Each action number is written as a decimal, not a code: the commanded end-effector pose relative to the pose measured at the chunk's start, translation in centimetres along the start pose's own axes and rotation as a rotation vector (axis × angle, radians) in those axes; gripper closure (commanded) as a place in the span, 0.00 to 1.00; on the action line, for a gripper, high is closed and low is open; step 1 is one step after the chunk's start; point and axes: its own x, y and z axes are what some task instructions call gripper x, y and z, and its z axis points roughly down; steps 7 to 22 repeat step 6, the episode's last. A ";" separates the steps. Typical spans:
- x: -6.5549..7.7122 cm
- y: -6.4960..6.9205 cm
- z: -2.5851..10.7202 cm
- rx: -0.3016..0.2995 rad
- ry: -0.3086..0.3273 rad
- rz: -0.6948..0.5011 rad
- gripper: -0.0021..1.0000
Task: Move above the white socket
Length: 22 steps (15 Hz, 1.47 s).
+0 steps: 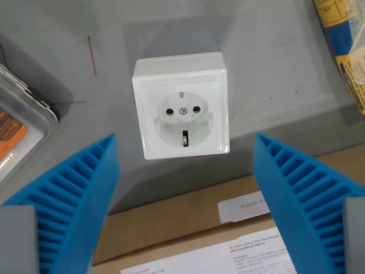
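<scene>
A white socket (181, 106) lies face up on the grey surface, in the upper middle of the wrist view. It is a square box with a round recess, two pin holes and a centre screw. My gripper (185, 145) is open. One ribbed blue finger (74, 197) stands at the wrist view's left and the other at the right, wide apart with nothing between them. The socket's near edge falls roughly level with the fingertips, centred in the gap.
A brown cardboard box (171, 228) with white labels fills the bottom of the view below the socket. A clear plastic case (20, 123) with an orange item sits at the left edge. A blue and yellow object (345, 40) lies at the top right.
</scene>
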 end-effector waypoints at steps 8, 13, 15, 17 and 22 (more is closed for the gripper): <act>-0.2 0.6 0.8 0.019 0.078 -0.040 0.00; -0.2 0.6 0.8 0.019 0.078 -0.040 0.00; -0.2 0.6 0.8 0.019 0.078 -0.040 0.00; -0.2 0.6 0.8 0.019 0.078 -0.040 0.00; -0.2 0.6 0.8 0.019 0.078 -0.040 0.00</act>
